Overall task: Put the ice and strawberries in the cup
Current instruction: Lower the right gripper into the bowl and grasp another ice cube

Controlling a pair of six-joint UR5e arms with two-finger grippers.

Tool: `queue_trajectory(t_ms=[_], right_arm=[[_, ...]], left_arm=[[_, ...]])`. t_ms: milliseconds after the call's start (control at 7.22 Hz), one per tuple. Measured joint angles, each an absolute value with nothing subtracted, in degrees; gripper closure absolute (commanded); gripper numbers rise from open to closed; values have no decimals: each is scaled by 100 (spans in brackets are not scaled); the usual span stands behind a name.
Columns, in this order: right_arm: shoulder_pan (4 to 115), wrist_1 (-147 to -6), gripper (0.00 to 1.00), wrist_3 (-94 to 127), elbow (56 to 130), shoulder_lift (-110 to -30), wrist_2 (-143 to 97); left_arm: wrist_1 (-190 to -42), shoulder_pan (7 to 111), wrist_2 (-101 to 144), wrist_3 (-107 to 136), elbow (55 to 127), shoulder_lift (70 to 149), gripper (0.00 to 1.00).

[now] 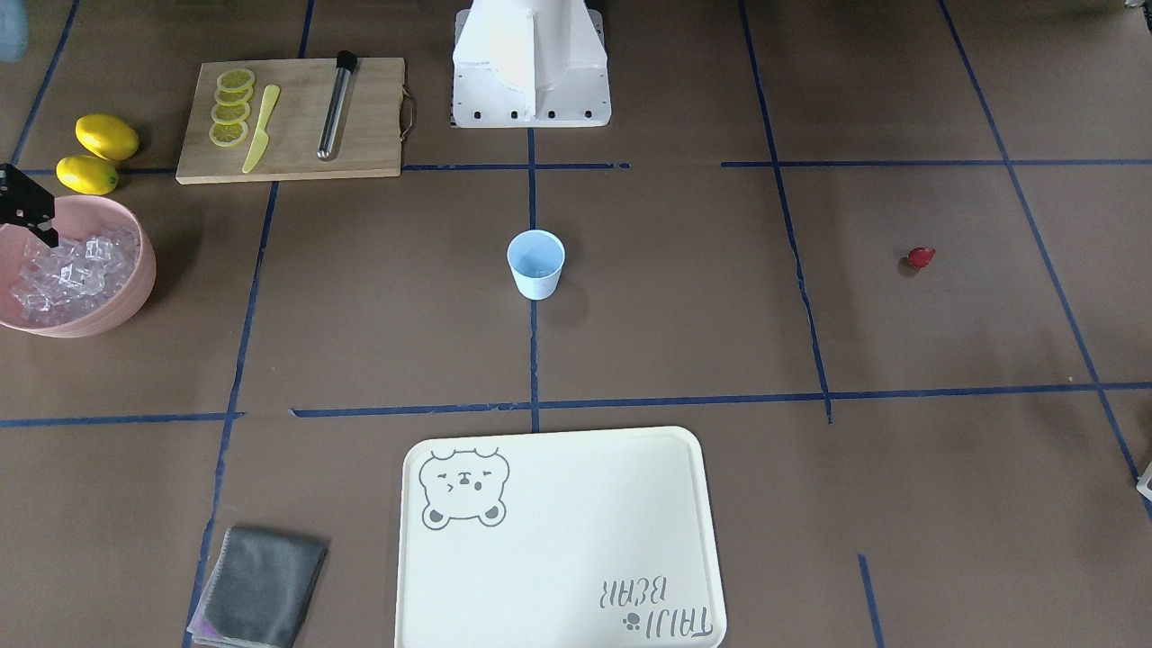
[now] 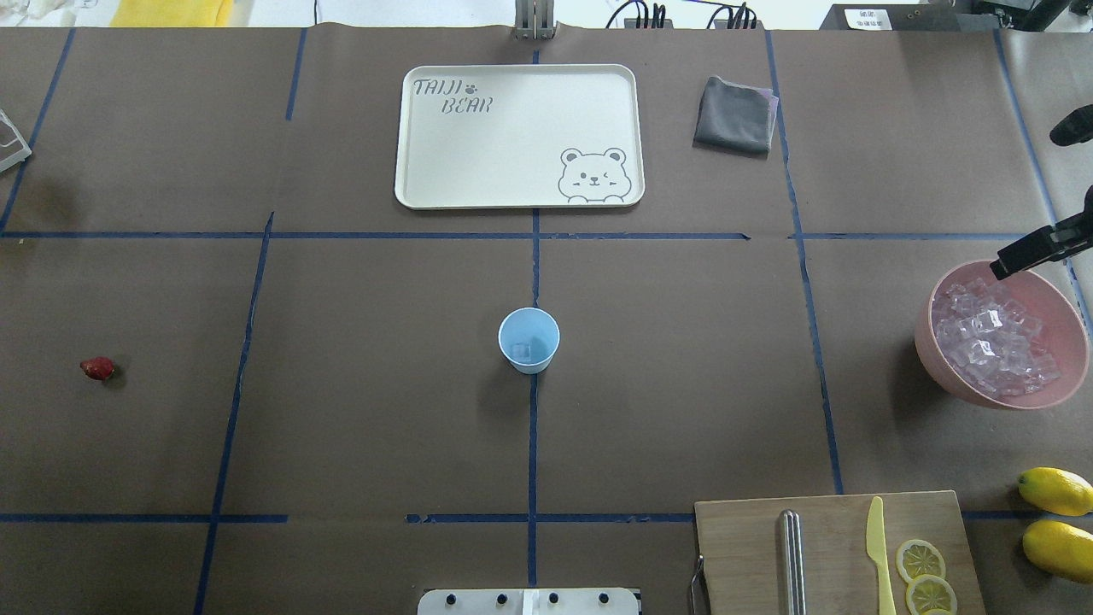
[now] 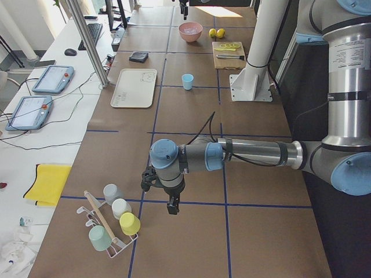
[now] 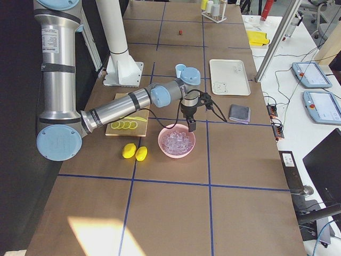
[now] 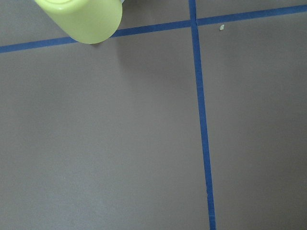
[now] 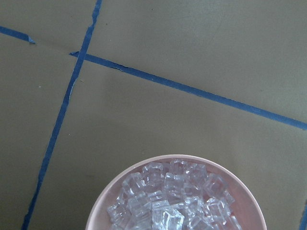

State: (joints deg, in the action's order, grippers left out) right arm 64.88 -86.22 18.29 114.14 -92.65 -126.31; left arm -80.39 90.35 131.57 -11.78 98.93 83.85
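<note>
Brown table (image 1: 684, 297) | cup (image 1: 536, 281): one ice cube (image 2: 520, 349) | pink bowl (image 1: 135, 292): ice heap (image 1: 72, 274)

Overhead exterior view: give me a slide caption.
Right gripper hovers by pink bowl of ice; blue cup mid-table; strawberry far left.

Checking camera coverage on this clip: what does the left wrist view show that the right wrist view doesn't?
Only the left wrist view shows a yellow-green cup, cut off at the top edge. Only the right wrist view shows the pink bowl filled with ice. Both show the brown table paper crossed by blue tape lines, and neither has gripper fingers in frame.
</note>
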Motion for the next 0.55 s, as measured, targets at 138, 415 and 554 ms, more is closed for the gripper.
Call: queue_trajectory(t_ms=[138,415,554], right_arm=[[6288,-8127,3,2120,11273,-9408,-12489],[6068,-7510,7,2303,10919,-9569,-12390],[5995,-7325,8,2320,10768,-9588,-12375]], left_arm=[[-8035,9035,13157,-1178,9895,8385,0],[-8028,9035,13157,-1178,9896,8385,0],[-8026,9035,13157,-1178,9899,8385,0]])
